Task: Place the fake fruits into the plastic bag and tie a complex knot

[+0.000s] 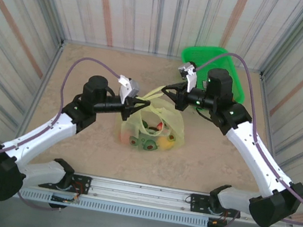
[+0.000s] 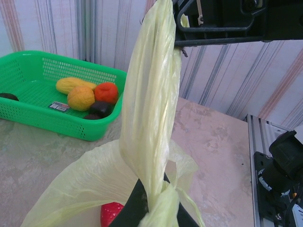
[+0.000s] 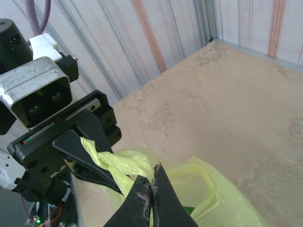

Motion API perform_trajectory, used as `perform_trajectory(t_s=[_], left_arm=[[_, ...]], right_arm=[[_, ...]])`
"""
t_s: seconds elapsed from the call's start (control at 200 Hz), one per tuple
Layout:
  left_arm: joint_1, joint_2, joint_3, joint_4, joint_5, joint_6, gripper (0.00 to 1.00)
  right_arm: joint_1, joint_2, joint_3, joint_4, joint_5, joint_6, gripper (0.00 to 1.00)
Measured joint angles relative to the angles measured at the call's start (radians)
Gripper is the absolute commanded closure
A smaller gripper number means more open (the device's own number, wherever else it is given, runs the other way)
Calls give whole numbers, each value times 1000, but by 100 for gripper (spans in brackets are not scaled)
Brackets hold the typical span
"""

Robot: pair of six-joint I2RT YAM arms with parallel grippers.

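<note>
The yellow-green plastic bag (image 1: 168, 122) sits mid-table with several fake fruits (image 1: 150, 138) inside; a red one (image 2: 110, 213) shows under its mouth. My left gripper (image 1: 143, 105) is shut on one handle strip (image 2: 149, 118), which runs taut up to my right gripper (image 2: 179, 41). My right gripper (image 3: 154, 178) is shut on the strip just past a twisted bunch (image 3: 127, 163), which leads back between the left gripper's fingers (image 3: 93, 126). I cannot tell whether that twist is a tied knot. More fake fruits (image 2: 81, 97), yellow, orange and dark, lie in the basket.
A rigid green basket (image 1: 199, 56) stands at the back right, behind the right arm. Striped walls (image 1: 32, 22) close the table on three sides. The rail with the arm bases (image 1: 143, 194) runs along the near edge.
</note>
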Motion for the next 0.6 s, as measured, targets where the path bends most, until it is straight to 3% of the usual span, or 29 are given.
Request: perform_trajectory(t_s=[0.601], left_arm=[[-6,0,10,-11,-8,4,91]], right_arm=[[-37,-16,-3,0,-2,5,100]])
